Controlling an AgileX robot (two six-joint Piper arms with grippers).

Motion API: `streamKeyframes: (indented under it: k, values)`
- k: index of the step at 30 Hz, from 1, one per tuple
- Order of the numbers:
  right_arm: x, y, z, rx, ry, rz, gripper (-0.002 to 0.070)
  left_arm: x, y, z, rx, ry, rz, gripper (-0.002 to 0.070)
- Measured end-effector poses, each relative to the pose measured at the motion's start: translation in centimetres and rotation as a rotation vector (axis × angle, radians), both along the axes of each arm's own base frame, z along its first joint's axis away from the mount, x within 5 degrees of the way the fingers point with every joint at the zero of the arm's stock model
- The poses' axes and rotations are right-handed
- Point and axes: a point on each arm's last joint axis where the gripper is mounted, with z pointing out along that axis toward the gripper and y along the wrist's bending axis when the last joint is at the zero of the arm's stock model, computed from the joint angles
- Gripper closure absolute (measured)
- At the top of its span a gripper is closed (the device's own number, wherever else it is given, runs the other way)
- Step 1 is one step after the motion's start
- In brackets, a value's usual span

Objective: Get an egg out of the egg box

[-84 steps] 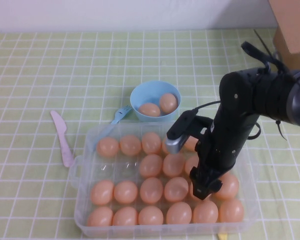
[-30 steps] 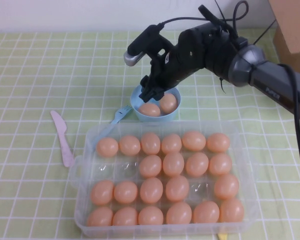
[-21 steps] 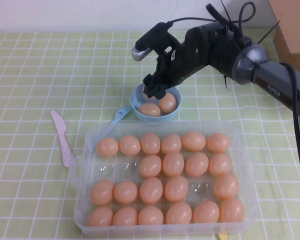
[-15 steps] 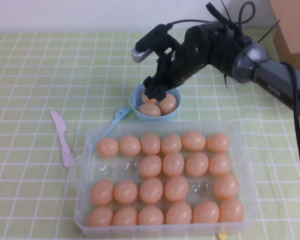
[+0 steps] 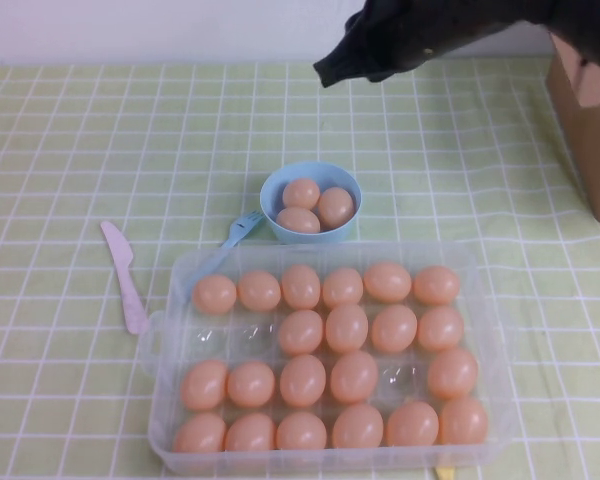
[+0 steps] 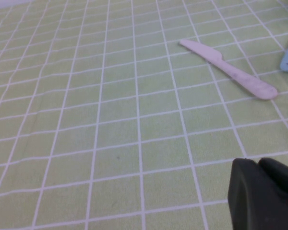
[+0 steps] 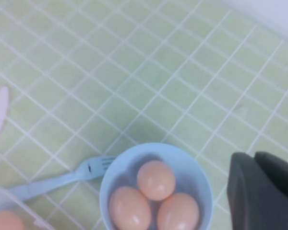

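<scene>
The clear plastic egg box (image 5: 228, 336) lies at the near middle of the table with several peach-orange eggs (image 5: 347, 328) in its cups and a few cups bare. A light-blue bowl (image 5: 277, 186) behind it holds three eggs (image 5: 301, 192). My right gripper (image 5: 330, 72) hangs shut and empty high above the table, behind the bowl. In the right wrist view it (image 7: 254, 155) is beside the bowl (image 7: 192, 165) with its eggs (image 7: 156, 179). My left gripper (image 6: 257, 161) is shut and empty, low over bare cloth, out of the high view.
A pink plastic knife (image 5: 125, 275) lies left of the egg box, and also shows in the left wrist view (image 6: 225, 69). A blue fork (image 5: 242, 227) lies beside the bowl. A brown cardboard box (image 5: 585, 110) stands at the far right. The table has a green checked cloth.
My right gripper carried an egg from the egg box to the bowl, let it go there, and has risen up and back. The bowl went from two eggs to three.
</scene>
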Motion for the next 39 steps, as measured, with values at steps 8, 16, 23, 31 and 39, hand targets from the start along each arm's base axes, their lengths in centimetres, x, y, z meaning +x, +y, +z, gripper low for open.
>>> streamKeyframes:
  k: [8, 16, 23, 31, 39]
  values:
    - [-7.4, -4.6, 1.3, 0.148, -0.219, -0.056, 0.0691, 0.0, 0.0, 0.0, 0.000, 0.000, 0.000, 0.0680]
    - [-15.3, -9.3, 0.4, 0.197, -0.310, -0.077, 0.0692, 0.0, 0.0, 0.0, 0.000, 0.000, 0.000, 0.0680]
    - [-21.2, -12.7, 0.6, 0.242, -0.380, -0.077, 0.0692, 0.0, 0.0, 0.0, 0.000, 0.000, 0.000, 0.0680]
    - [-26.1, -15.1, 0.0, 0.161, -0.259, -0.039, 0.0693, 0.0, 0.0, 0.0, 0.000, 0.000, 0.000, 0.0680]
    - [-28.5, -16.5, -2.1, 0.082, -0.156, -0.034, 0.0693, 0.0, 0.0, 0.0, 0.000, 0.000, 0.000, 0.0680]
